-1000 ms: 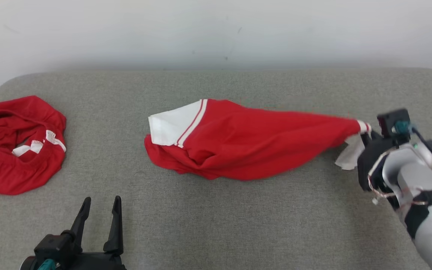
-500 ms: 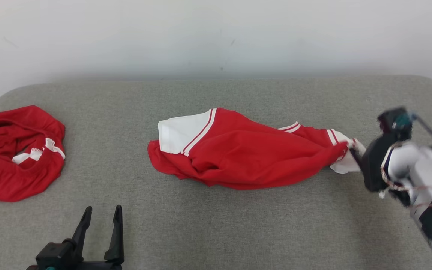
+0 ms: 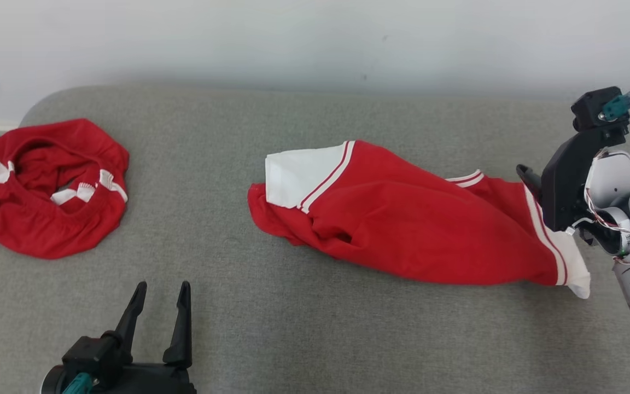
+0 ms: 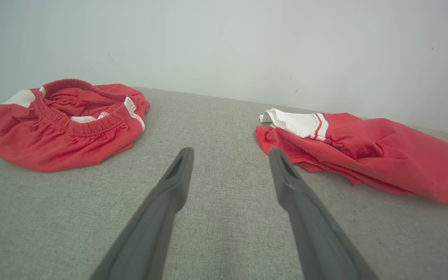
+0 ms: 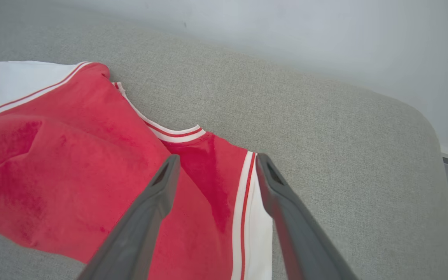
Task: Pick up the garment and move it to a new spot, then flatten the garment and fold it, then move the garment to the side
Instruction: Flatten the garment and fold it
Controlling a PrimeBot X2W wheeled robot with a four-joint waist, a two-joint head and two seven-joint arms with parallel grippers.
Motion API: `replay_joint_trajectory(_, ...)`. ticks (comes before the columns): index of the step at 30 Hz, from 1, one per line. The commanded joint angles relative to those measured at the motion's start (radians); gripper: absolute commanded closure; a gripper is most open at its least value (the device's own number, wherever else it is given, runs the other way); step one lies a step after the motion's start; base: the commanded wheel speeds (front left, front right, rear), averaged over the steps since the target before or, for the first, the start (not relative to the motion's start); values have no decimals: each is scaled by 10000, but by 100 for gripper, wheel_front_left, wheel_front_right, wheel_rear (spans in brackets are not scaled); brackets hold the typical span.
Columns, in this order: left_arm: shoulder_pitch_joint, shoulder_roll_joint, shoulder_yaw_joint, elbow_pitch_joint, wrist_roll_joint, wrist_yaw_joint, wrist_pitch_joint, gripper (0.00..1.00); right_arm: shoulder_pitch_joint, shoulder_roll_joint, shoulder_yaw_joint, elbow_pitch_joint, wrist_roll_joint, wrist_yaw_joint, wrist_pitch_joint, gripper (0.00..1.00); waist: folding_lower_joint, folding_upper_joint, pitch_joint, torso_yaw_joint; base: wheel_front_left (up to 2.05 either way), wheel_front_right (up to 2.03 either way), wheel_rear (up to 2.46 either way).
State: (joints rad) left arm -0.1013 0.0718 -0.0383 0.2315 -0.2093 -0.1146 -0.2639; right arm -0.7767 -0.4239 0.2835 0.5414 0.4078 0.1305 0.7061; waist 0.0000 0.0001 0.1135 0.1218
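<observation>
The garment [image 3: 413,224] is a red shirt with white, red-striped sleeves, lying crumpled and stretched sideways in the middle of the grey cushion [image 3: 315,328]. In the right wrist view the garment [image 5: 72,163] lies under my right gripper [image 5: 218,159], which hangs open just above its white-edged right sleeve and holds nothing. In the head view the right gripper [image 3: 529,180] sits at the shirt's right end. My left gripper [image 3: 163,290] stands open near the front edge, apart from the cloth. The left wrist view shows this left gripper [image 4: 230,155] empty, with the garment [image 4: 383,155] off to its right.
A second red garment with an elastic waistband [image 3: 47,186] lies bunched at the cushion's far left, also seen as a red heap [image 4: 64,120]. A white wall [image 3: 315,38] runs behind. The cushion's rounded right end [image 5: 422,128] drops off near my right arm.
My right gripper has opened and let go of the shirt's right sleeve, which has dropped flat onto the cushion. The head camera has also shifted. The left gripper stays put.
</observation>
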Motion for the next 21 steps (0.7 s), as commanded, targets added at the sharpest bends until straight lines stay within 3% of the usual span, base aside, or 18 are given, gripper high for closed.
replay_joint_trajectory(1, -153, -30, -21, -34, 60, -7, -8, 0, -39, 11, -48, 29, -140, 5, 19, 0, 0, -1, 354, 308, 0, 0, 0)
replay_joint_trajectory(15, -933, -158, -469, -222, -26, -71, -8, 0, -1187, -25, 141, 1954, -848, 5, -1580, 0, 0, -1, 1780, 1388, 0, 0, 0)
replay_joint_trajectory(21, -1211, -189, -551, -325, -106, -49, -8, 0, -1497, -217, 1506, 1958, -111, 5, -1540, 0, 0, -1, 2228, 1580, 0, 0, 0)
